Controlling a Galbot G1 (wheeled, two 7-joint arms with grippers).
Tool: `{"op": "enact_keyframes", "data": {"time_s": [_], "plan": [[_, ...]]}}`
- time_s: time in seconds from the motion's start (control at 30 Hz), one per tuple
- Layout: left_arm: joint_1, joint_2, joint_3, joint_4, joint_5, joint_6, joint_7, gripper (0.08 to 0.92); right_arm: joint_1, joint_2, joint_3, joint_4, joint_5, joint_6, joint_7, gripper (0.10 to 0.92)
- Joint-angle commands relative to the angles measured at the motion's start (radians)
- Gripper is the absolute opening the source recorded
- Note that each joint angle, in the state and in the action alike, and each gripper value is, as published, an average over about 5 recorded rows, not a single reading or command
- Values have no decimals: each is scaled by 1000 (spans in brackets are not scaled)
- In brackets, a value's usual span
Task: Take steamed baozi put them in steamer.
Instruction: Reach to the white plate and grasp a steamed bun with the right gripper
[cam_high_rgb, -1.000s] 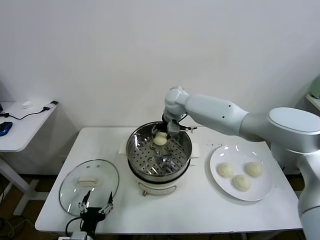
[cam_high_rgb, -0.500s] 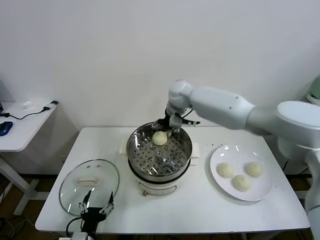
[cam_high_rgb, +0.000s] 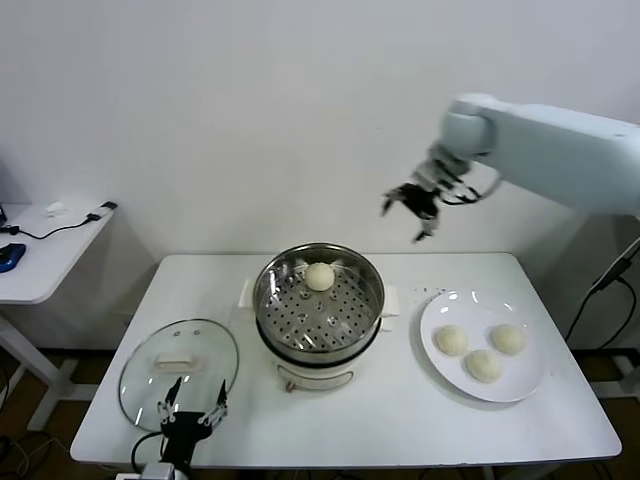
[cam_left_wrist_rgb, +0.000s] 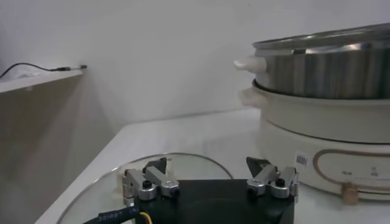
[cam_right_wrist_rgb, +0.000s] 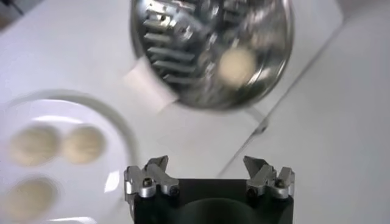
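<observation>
One cream-white baozi (cam_high_rgb: 320, 276) lies at the far side of the shiny steel steamer (cam_high_rgb: 278, 312) on its white pot; it also shows in the right wrist view (cam_right_wrist_rgb: 237, 66). Three baozi (cam_high_rgb: 483, 352) sit on the white plate (cam_high_rgb: 524, 384) at the right. My right gripper (cam_high_rgb: 412, 212) is open and empty, high in the air above the table, between the steamer and the plate. My left gripper (cam_high_rgb: 190, 418) is open and empty at the table's front left, over the glass lid's near edge.
A round glass lid (cam_high_rgb: 150, 372) with a white handle lies flat left of the steamer. A side table (cam_high_rgb: 50, 245) with cables stands at the far left. The white wall is close behind the table.
My right gripper let go of the baozi in the steamer, then rose and swung right, away from the steamer. The left arm has not moved.
</observation>
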Motion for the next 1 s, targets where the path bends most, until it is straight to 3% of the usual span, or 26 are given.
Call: {"op": "enact_keyframes", "data": {"time_s": [0.03,0.53,1.0], "plan": [[-5,-2,4,-3,1,2,2,823,52,-288,-248,242,172,-366,59,823],[2,-21,-3,4,9,3,1,823,-436,-261,107,66,64,-444,184,823],[4,-22,-6,14,10,-2,-2,823,-597,-161,252,-11,-1,-476,235,823]]}}
